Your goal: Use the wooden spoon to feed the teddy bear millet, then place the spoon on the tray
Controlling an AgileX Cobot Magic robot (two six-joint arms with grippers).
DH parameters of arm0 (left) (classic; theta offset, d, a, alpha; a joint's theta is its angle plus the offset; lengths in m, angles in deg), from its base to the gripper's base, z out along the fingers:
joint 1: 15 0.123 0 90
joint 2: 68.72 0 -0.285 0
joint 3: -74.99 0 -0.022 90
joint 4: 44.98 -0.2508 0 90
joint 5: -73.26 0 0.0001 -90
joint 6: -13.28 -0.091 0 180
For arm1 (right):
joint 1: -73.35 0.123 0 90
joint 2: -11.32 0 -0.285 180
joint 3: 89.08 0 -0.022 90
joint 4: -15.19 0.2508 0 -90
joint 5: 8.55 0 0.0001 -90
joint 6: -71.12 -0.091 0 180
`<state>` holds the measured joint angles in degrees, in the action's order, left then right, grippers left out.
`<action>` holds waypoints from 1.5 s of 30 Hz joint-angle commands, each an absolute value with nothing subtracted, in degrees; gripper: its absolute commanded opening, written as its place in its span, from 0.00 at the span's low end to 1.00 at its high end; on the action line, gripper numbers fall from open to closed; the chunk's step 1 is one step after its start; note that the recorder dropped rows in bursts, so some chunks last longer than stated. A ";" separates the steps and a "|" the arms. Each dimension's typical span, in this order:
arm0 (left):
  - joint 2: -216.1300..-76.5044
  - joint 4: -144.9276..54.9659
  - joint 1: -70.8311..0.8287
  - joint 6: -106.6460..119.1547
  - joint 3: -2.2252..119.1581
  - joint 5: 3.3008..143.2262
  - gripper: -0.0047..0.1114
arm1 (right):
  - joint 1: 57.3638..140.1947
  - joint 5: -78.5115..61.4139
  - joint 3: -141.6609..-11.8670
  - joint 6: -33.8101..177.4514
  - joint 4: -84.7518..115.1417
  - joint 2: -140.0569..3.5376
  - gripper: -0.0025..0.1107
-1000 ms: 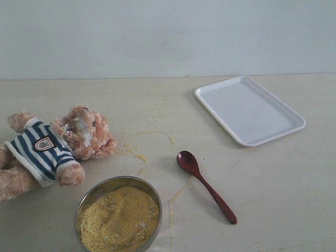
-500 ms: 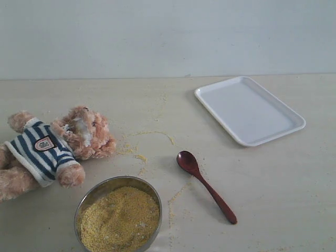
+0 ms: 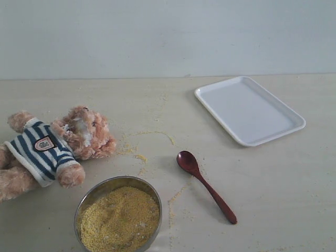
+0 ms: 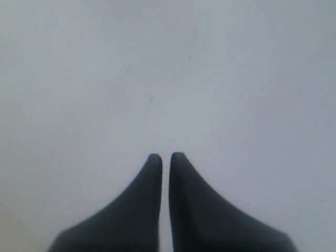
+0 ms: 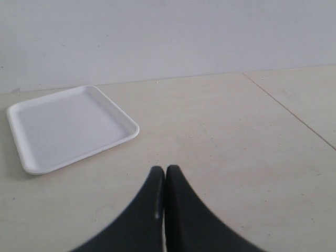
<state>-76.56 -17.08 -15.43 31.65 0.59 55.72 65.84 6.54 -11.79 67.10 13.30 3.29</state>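
Millet (image 3: 119,218) fills a round steel bowl (image 3: 116,179) at the near edge of the tabletop (image 3: 273,184), with loose grains scattered beside it. The tray (image 3: 249,110) near the far right corner is bare. The wooden spoon (image 3: 207,189) lies flat between them on a diagonal, oval end far-left, handle near-right. The teddy bear (image 3: 52,144) lies at the left edge, legs cut off. The left gripper (image 4: 165,156) and right gripper (image 5: 165,168) show jaws pressed together, holding nothing.

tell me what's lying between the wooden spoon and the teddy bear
Only loose millet scattered on the table, seen in the exterior view. The wooden spoon and teddy bear have nothing else between them.
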 commanded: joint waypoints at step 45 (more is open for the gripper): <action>-173.78 -48.09 -15.60 -16.15 70.13 124.27 0.99 | 65.91 4.96 -11.87 67.21 13.20 3.54 0.02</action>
<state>-172.29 -48.17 -15.54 -16.87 70.02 125.49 65.84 5.69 -11.79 67.10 13.30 3.29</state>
